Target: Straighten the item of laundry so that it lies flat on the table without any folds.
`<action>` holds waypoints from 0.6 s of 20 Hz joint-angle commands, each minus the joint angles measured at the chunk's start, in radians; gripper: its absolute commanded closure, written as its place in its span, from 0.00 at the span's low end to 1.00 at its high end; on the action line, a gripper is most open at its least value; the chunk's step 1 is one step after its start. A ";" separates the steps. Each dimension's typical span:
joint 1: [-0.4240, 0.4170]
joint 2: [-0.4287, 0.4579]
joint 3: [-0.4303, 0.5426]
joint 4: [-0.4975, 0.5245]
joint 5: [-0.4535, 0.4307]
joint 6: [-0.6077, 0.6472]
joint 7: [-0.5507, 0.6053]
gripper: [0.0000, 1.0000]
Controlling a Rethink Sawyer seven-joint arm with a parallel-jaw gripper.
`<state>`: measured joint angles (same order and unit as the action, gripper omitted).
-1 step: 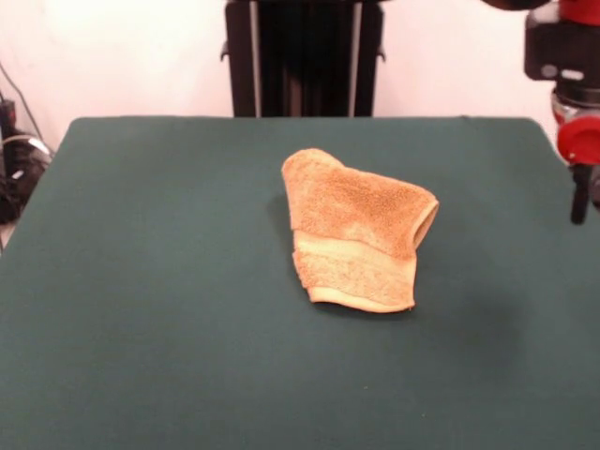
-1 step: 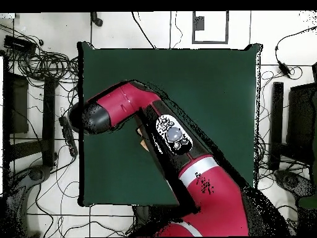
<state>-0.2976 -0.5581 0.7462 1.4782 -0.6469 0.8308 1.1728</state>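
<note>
The washcloth (image 1: pixel 354 239) sits crumpled close to the middle of the green tabletop (image 1: pixel 141 281), a touch right of centre in the front view. It is bunched into a lumpy mound, clearly not flat: the fuzzy orange-tan pile humps up at the far side, and a fold on its right opens like a small pocket. The flat woven band runs across its near portion, with the hemmed edge lying on the tabletop at the near side.

Over at the right edge of the front view, the tool (image 1: pixel 580 192) hangs above the tabletop's far right corner, well apart from the washcloth. Only a dark tip below a red fitting shows, so whether it is spread or pressed together I cannot tell. Nothing is seen in its grip.

From overhead, the red and black arm (image 2: pixel 186 155) sweeps across the tabletop from the bottom right toward the left edge, its dark end reaching just past that edge. It covers the middle, leaving only a small tan sliver of the washcloth (image 2: pixel 143 146) peeking out beside it.
</note>
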 commanded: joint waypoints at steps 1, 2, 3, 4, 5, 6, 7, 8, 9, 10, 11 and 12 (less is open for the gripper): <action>0.031 0.053 0.069 -0.130 -0.033 0.161 -0.354 0.00; 0.033 0.055 0.069 -0.136 -0.033 0.164 -0.362 0.00; 0.033 0.057 0.069 -0.139 -0.032 0.166 -0.368 0.00; 0.034 0.058 0.070 -0.142 -0.031 0.167 -0.374 0.00; 0.037 0.060 0.069 -0.148 -0.032 0.172 -0.381 0.00; 0.041 0.061 0.069 -0.155 -0.033 0.177 -0.388 0.00; 0.044 0.063 0.068 -0.161 -0.034 0.182 -0.396 0.00; 0.050 0.068 0.068 -0.175 -0.034 0.192 -0.406 0.00; 0.054 0.074 0.068 -0.188 -0.035 0.201 -0.418 0.00; 0.058 0.080 0.068 -0.201 -0.036 0.211 -0.431 0.00; 0.064 0.087 0.067 -0.217 -0.037 0.221 -0.444 0.00; 0.069 0.094 0.067 -0.234 -0.039 0.232 -0.458 0.00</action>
<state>-0.2823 -0.5117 0.7598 1.3339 -0.6514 0.9106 1.0549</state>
